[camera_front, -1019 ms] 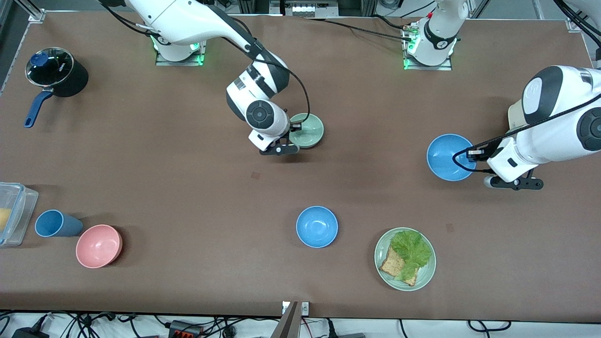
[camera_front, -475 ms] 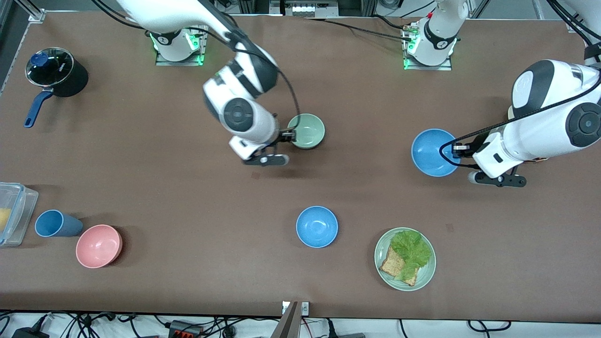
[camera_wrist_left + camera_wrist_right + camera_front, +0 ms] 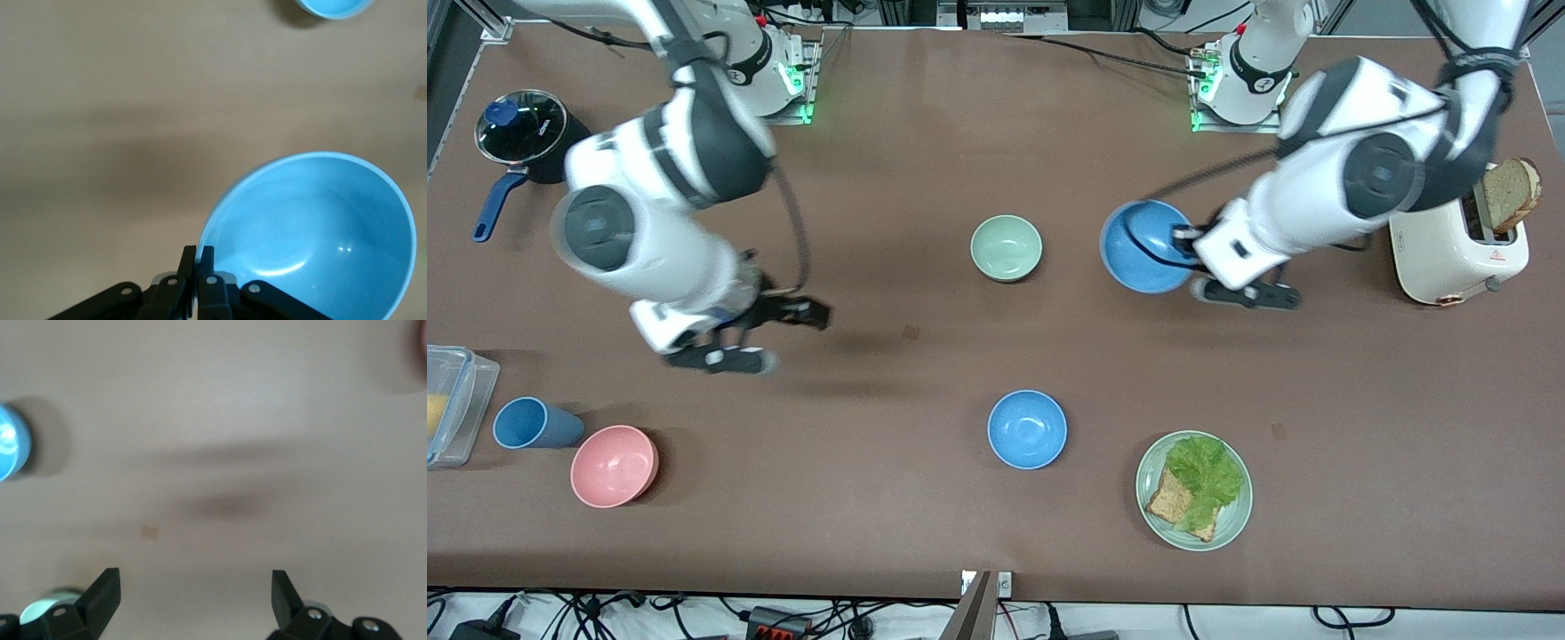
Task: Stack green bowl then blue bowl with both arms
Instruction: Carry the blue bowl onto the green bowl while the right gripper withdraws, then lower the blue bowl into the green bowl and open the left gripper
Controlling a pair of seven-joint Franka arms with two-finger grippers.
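The right gripper [image 3: 769, 333] hangs empty with fingers spread wide over bare table toward the right arm's end. The small glossy mint-green bowl [image 3: 1006, 248] sits upright mid-table. Beside it, the left gripper [image 3: 197, 261] pinches the rim of the glossy sky-blue bowl [image 3: 1141, 251], held aloft. Both look light, rigid and slippery; a thin-rim pinch suits them.

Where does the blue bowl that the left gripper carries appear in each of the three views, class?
Front view: the carried blue bowl hangs beside the green bowl, pinched by the left gripper.
Left wrist view: it fills the lower corner.
Right wrist view: not in it.
Shared landmark: the second blue bowl on the table.
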